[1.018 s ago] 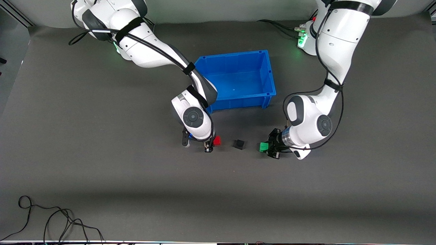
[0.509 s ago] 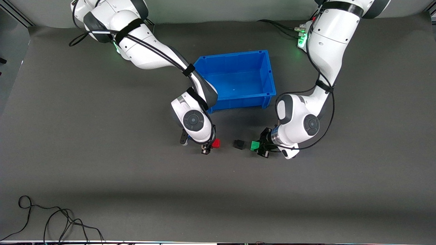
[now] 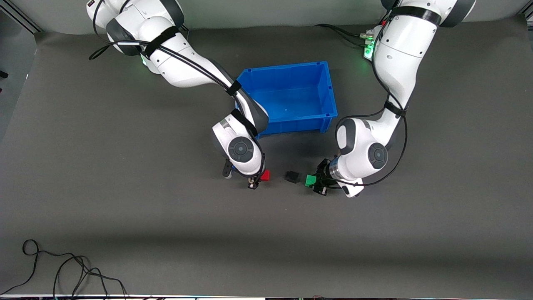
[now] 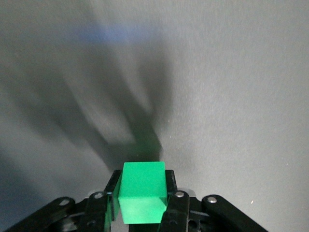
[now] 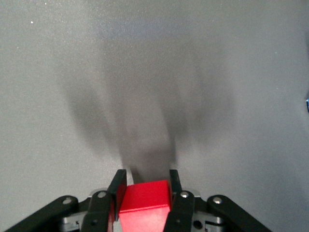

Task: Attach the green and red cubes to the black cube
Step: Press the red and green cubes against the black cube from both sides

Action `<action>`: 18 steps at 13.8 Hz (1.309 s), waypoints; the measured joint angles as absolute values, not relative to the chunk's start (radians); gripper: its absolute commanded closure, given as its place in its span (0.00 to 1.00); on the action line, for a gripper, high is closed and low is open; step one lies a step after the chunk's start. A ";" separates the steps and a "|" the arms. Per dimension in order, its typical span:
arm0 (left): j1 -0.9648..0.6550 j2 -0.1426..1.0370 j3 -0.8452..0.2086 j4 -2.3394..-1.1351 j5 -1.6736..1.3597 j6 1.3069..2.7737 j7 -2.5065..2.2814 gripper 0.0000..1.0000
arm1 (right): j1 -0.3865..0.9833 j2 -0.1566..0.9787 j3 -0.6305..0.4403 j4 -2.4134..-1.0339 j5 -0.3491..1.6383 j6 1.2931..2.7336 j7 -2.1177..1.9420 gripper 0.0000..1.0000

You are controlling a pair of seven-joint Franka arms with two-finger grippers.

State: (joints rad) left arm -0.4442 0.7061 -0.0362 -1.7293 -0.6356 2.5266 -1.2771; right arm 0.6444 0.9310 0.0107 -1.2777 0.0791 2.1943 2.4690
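Green cube and red cube sit clamped in closed fingers, each partly hidden, flanking black cube.

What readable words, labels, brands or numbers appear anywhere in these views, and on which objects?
None can be read.
The green cube, red cube and black cube show plain faces.
The blue bin carries no legible marking.
The white arm housings show no legible lettering.

arms: glossy white shells | joints: dark grey caps | cables: black, strapped on
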 measured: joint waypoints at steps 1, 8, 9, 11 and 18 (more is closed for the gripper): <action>-0.453 0.711 -0.037 -1.724 -0.636 2.527 -1.286 0.75 | 0.644 0.932 0.011 -1.276 0.079 2.194 2.469 1.00; -0.489 0.721 -0.037 -1.705 -0.636 2.530 -1.400 0.74 | 0.689 0.985 0.012 -1.194 0.079 2.193 2.530 1.00; -0.491 0.728 -0.037 -1.691 -0.636 2.530 -1.431 0.74 | 0.693 0.990 0.011 -1.187 0.079 2.193 2.533 1.00; -0.495 0.744 -0.037 -1.663 -0.635 2.530 -1.472 0.74 | 0.693 0.996 0.011 -1.181 0.079 2.193 2.534 1.00; -0.511 0.763 -0.037 -1.637 -0.635 2.527 -1.518 0.74 | 0.693 1.022 0.007 -1.149 0.079 2.193 2.534 1.00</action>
State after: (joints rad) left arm -0.5109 0.7627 -0.0367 -1.6372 -0.6353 2.5272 -1.5180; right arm 0.6928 1.0215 0.0073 -1.1490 0.0790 2.1933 2.5342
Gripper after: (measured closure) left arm 0.634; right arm 0.599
